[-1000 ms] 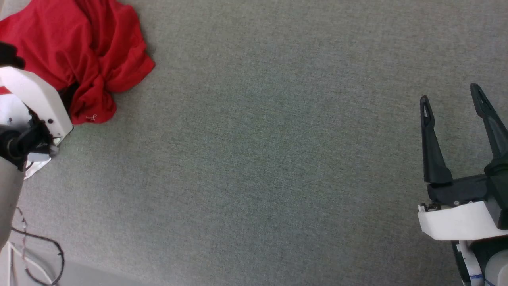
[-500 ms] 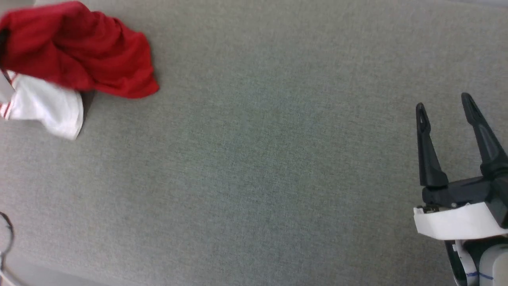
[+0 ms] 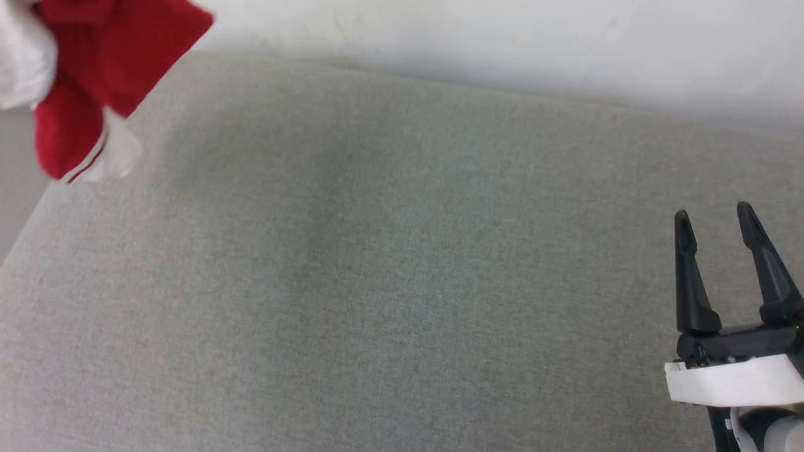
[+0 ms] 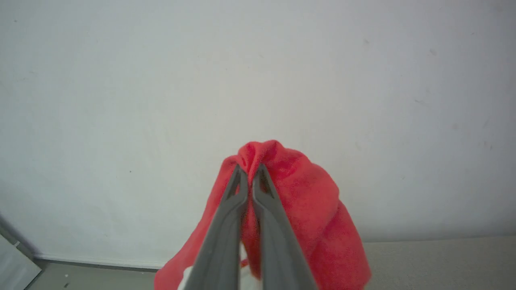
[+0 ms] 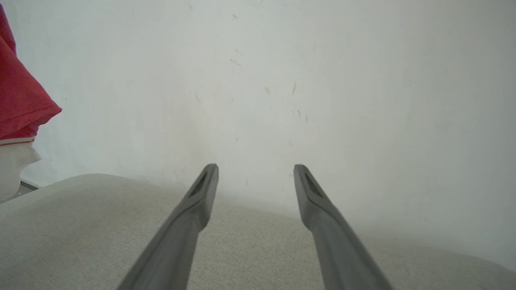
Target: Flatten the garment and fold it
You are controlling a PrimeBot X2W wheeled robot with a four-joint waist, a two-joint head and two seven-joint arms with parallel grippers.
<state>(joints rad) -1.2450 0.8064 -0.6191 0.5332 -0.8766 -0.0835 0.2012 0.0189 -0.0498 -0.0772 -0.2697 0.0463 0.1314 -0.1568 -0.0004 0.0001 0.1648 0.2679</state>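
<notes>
- The left end effector (image 4: 250, 171) is pinching a bunch of the red jersey T-shirt with white sleeves (image 4: 306, 209). Its two dark fingers are pressing almost together on the cloth.
- The T-shirt (image 3: 119, 56) is hanging in the air over the far left corner of the grey cloth-covered table (image 3: 402, 282), in front of the white wall (image 3: 502, 37).
- It is looking blurry in the head view, so I cannot tell if its lowest bit is touching the table.
- The right end effector (image 3: 713, 213) is waiting over the near right corner of the table. Its fingers are standing wide apart and holding nothing.
- The T-shirt is hanging crumpled in a lump, with a white sleeve and its striped trim (image 5: 16, 141) showing under the red.
- So I think the job is only just getting going: no part is lying flat and no fold is showing.
- Spreading the T-shirt out smooth on the table and folding it are both waiting to be done.
</notes>
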